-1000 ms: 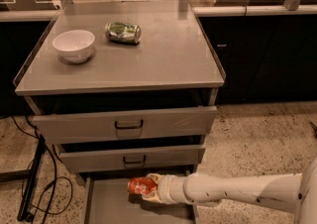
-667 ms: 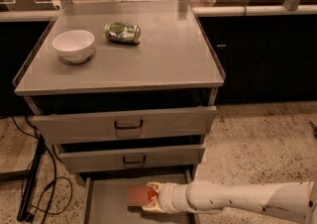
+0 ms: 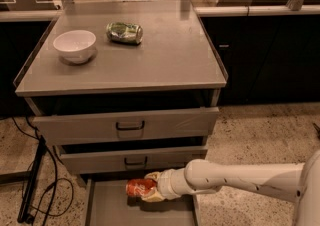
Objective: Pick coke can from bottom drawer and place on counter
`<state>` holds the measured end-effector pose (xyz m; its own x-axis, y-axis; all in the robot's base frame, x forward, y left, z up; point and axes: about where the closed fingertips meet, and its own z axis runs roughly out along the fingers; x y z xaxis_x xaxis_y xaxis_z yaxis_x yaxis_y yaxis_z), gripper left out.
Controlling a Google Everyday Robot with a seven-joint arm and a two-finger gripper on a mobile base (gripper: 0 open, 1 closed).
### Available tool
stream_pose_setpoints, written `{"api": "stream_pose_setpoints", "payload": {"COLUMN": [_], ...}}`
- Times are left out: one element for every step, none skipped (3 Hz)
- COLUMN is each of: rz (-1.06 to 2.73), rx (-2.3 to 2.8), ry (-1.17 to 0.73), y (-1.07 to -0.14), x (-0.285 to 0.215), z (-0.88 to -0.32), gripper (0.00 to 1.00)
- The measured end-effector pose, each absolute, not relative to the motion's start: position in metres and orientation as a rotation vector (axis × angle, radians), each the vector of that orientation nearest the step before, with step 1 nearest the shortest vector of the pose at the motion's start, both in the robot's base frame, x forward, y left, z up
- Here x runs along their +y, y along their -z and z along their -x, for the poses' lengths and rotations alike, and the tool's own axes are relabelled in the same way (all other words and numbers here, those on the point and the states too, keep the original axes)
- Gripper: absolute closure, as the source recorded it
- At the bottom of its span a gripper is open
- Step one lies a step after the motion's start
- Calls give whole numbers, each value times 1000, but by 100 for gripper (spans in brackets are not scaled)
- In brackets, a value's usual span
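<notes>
The coke can (image 3: 136, 188) lies on its side just above the floor of the open bottom drawer (image 3: 112, 211), under the front of the middle drawer. My gripper (image 3: 150, 188) reaches in from the right on a white arm (image 3: 235, 180), and its pale fingers (image 3: 152, 197) are closed around the can's right end. The counter (image 3: 165, 60) is the grey cabinet top above.
A white bowl (image 3: 75, 45) and a green can (image 3: 124, 32) on its side sit at the counter's back left. Two taller drawers with black handles (image 3: 130, 126) stand slightly open above the bottom drawer. Black cables (image 3: 35, 190) lie on the floor at left.
The gripper moved only slightly, with the can between its fingers.
</notes>
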<state>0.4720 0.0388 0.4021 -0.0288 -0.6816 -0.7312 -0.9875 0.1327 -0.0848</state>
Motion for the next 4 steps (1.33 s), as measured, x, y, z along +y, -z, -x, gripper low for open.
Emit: {"api": "stream_pose_setpoints", "payload": {"rz": [1612, 1621, 1626, 1639], "rx": [1776, 1741, 1666, 1608], "ry": [-613, -604, -516, -406], "y": [-402, -423, -475, -539], "x": [39, 34, 20, -3], "z": [-472, -469, -452, -421], "gripper": [100, 100, 100, 100]}}
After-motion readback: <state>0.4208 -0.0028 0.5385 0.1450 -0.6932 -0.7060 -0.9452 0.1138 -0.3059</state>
